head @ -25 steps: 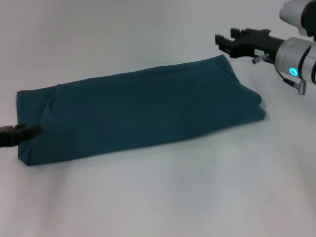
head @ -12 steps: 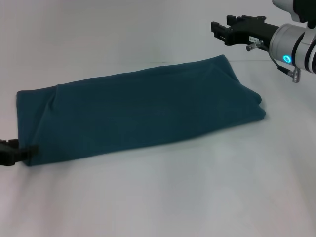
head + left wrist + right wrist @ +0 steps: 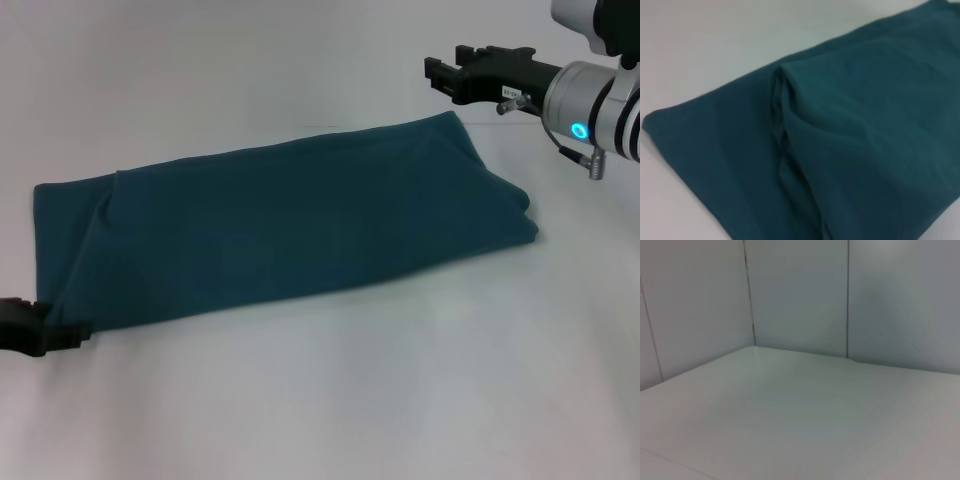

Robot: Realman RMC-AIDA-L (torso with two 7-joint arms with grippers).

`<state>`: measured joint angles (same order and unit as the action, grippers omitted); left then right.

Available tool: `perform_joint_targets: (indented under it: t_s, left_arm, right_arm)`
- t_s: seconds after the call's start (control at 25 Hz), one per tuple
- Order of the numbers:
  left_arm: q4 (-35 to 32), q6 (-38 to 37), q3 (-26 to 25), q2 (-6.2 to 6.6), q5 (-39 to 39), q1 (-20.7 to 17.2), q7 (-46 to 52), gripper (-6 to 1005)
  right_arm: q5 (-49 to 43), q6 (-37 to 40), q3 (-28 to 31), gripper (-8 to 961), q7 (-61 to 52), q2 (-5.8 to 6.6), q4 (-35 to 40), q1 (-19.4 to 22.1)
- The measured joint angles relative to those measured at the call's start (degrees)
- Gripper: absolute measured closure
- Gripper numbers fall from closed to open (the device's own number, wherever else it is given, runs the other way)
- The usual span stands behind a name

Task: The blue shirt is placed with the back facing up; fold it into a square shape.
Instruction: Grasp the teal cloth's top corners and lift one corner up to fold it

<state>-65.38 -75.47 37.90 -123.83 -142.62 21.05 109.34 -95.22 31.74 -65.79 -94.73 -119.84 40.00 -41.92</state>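
Readable text: none in any view.
Right gripper (image 3: 436, 75): small white sticker at upper right of the head view, its print too small to read.
Blue shirt (image 3: 280, 220): plain, no lettering showing.

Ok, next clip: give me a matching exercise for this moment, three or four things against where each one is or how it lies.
Things:
1. blue shirt
2. left gripper
3. right gripper
4. table

Places or states:
A. above the table, past the shirt's far right corner
B. white, bearing the shirt
C. folded into a long band, lying flat
D. at the shirt's near left corner

Pairs: 1-C, 2-D, 3-A, 4-B
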Motion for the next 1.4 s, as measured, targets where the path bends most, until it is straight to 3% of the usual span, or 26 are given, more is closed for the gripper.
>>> perform_joint_targets:
  t_s: [0.8,1.4]
  left_arm:
    - [5.3,8.3,4.2,0.04,-1.5,2.4,-0.5,342]
    - [6.2,8.2,4.7,0.07,-2.8,2.7,-0.4,367]
  right_arm:
    - [0.1,0.2,0.4,483,-1.7,0.21,-1.4,0.3]
    - [0.3,0.0,0.4,482,-1.9,0.13,-1.2,0.4]
